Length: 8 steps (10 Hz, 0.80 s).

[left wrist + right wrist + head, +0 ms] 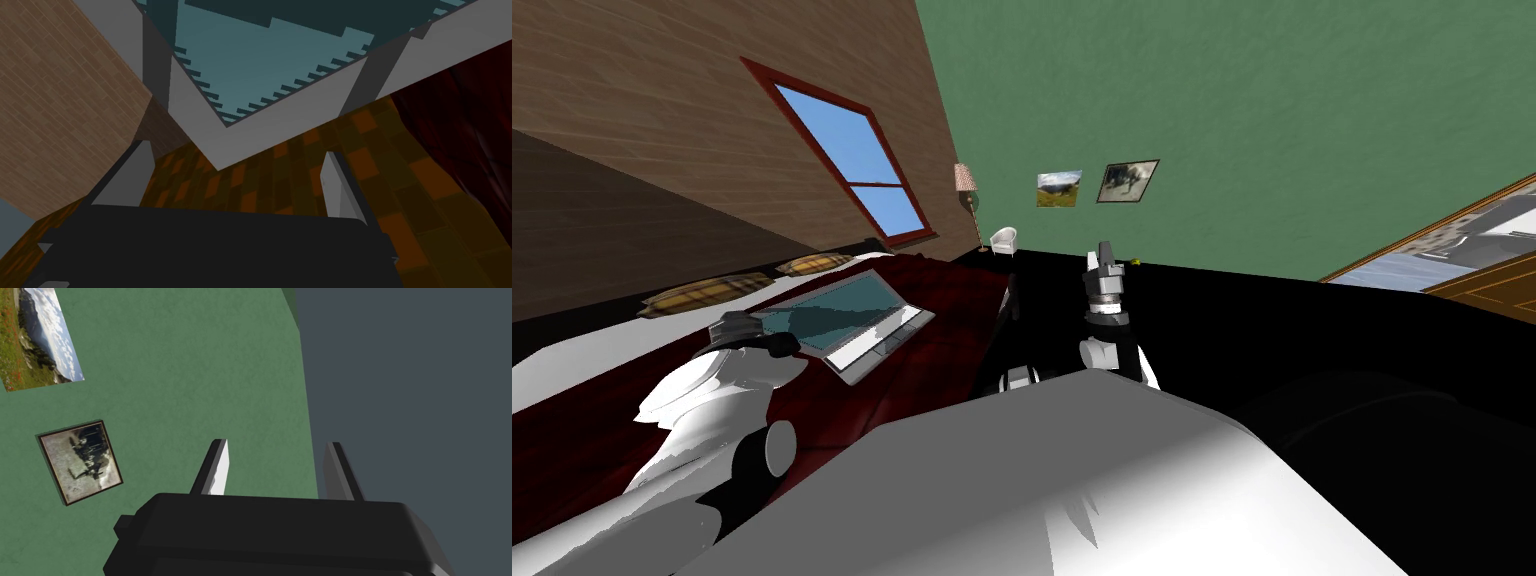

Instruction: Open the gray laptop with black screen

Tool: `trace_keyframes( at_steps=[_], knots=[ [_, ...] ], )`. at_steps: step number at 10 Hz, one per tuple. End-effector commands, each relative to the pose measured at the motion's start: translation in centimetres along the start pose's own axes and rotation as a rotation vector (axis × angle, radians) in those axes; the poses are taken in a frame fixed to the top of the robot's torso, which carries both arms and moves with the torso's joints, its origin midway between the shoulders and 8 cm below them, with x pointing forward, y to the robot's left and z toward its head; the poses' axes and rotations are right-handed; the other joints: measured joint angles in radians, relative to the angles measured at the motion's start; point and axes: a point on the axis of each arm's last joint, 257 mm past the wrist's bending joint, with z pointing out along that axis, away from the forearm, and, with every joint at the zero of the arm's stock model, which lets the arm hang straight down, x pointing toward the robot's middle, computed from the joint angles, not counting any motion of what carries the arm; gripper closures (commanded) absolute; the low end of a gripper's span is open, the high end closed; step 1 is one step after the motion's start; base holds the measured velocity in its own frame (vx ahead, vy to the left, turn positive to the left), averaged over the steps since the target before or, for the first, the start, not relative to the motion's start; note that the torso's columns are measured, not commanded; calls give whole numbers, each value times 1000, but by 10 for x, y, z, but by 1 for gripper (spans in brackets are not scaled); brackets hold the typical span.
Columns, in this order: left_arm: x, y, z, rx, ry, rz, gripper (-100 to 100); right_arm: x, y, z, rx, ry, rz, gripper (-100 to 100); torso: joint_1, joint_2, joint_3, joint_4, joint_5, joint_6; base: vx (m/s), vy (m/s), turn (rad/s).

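The grey laptop [857,322] lies open on the dark red bedspread [952,300], its teal and dark screen [830,308] tilted back toward the pillows and its keyboard half toward me. My left gripper [734,328] is at the screen's outer corner. In the left wrist view, the lid's grey corner [220,145] points into the gap just past my left gripper [236,150], whose fingers [336,187] stand open and apart from it. My right gripper [1105,252] is raised to the right of the bed, with nothing between its fingers [219,468], so it is open.
Two dark-striped tan and gold pillows [702,292] lie along the head of the bed. A window [852,165] is set in the brown wall. A floor lamp [967,190] and a white chair [1003,240] stand far back. A black area [1312,340] spreads right of the bed.
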Motion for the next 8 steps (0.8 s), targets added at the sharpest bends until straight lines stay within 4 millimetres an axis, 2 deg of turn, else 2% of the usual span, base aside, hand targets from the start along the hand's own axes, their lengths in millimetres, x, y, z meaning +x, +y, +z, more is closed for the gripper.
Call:
trace_keyframes(
  at_steps=[1,3,5,6,7,8],
  knots=[
    [-10,13,3,-31,-16,-2,-100,0,0,0,0,0,0,0,1,0,0,0,0,0,3,23,-83],
    [-15,21,5,-49,-26,-2,-100,0,0,0,0,0,0,0,3,0,0,0,1,0,0,27,-53],
    [-13,18,4,-41,-22,-2,-100,0,0,0,0,0,0,0,2,0,0,0,1,0,0,8,-9],
    [-13,18,4,-41,-22,-2,100,0,0,0,0,0,0,0,1,0,0,0,0,0,3,5,-14],
    [16,20,0,-32,46,-5,100,0,0,0,0,0,0,0,3,0,0,-1,3,-1,97,-5,259],
    [20,19,0,-26,63,-15,100,0,0,0,0,0,0,0,5,-4,-2,-3,5,-4,139,-36,313]
  ],
)
